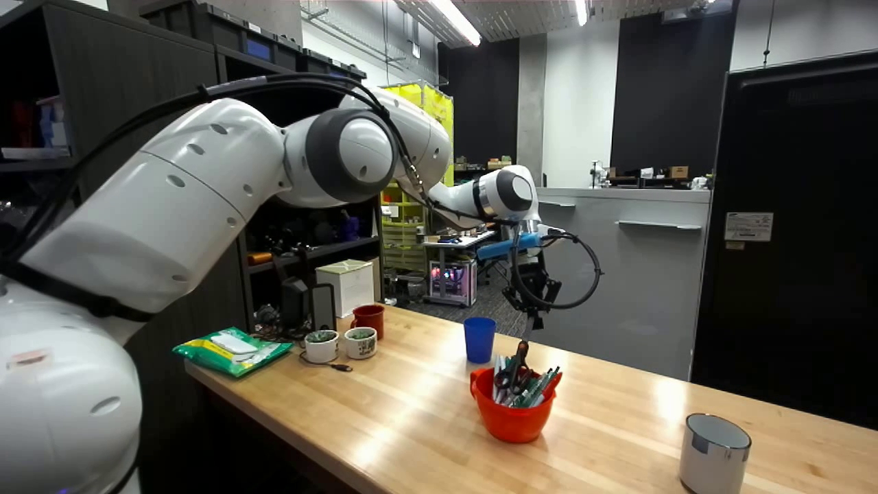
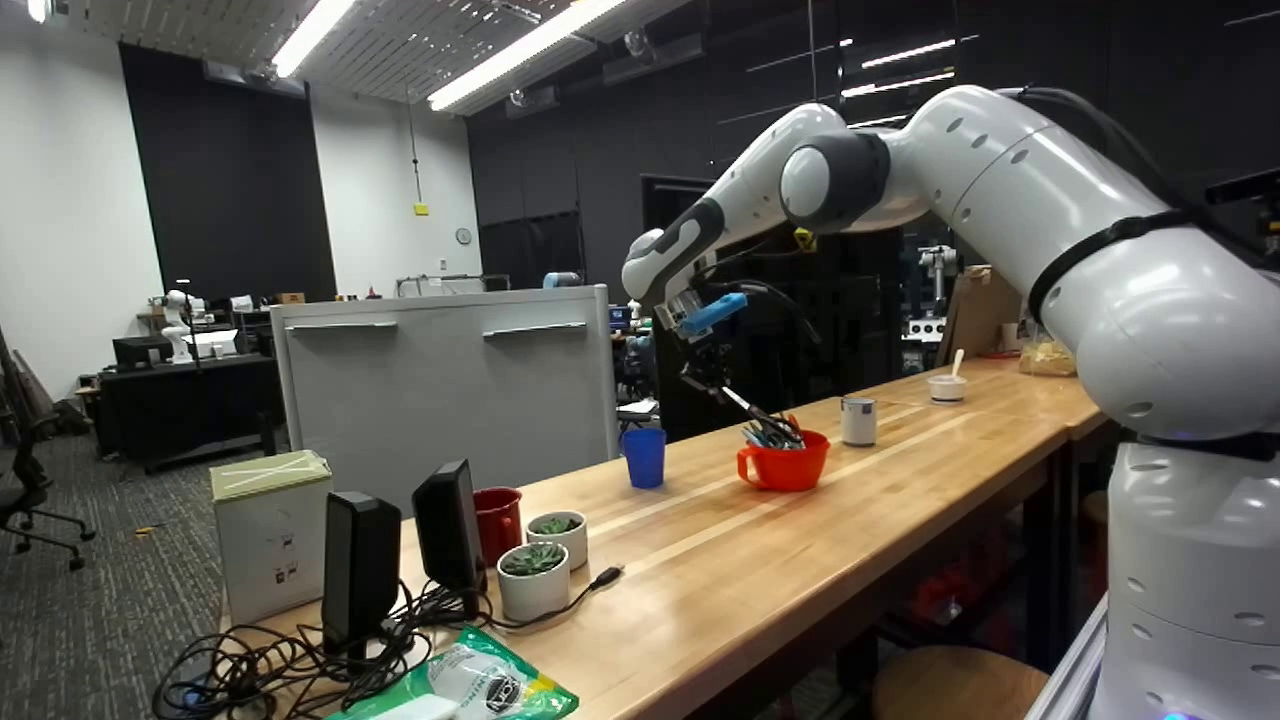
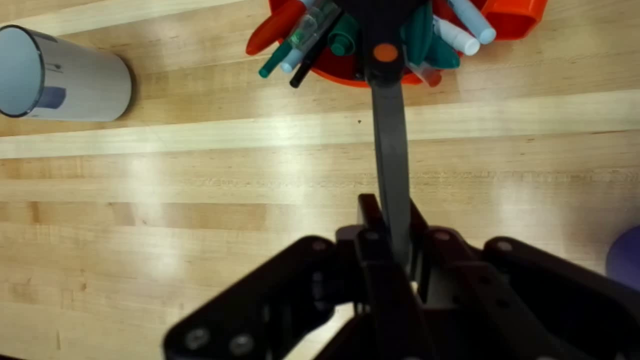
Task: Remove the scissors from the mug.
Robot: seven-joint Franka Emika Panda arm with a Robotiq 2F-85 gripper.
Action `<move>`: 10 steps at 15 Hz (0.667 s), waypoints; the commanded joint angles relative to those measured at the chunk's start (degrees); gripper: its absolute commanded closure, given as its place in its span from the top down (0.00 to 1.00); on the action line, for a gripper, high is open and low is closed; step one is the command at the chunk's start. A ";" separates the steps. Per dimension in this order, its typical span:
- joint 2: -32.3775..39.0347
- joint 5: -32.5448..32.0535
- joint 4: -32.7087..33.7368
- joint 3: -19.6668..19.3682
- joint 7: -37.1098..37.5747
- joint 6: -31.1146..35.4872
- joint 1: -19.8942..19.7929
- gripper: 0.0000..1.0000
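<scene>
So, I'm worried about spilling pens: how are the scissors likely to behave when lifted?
The scissors should stay stiff, since the blade looks like straight metal. They may swivel in the end effector, which holds only the blade end. The dark handle end might drag pens along, as it's right by them at the mug's mouth.

On the butcher-block table (image 1: 405, 412) we see a blue tumbler (image 1: 479, 341) and, well apart from it, an upright white cup (image 1: 715, 458) with a dark rim. Both exterior views show us two potted succulents (image 2: 534, 588) near a dark-red mug (image 2: 497, 520). Nearby we make out two black speakers (image 2: 361, 565), tangled cables (image 2: 242, 680), a white box (image 2: 275, 545) with a yellow-green lid (image 2: 270, 473) and a green packet (image 2: 480, 680).
</scene>
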 commanded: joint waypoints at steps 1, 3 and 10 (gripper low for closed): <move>-0.97 -2.13 2.81 -0.60 1.07 -4.16 1.88 0.03; -0.70 -2.78 5.00 -0.61 1.06 -6.48 2.58 0.03; 2.13 -6.20 13.18 -1.19 0.21 -16.28 3.92 0.03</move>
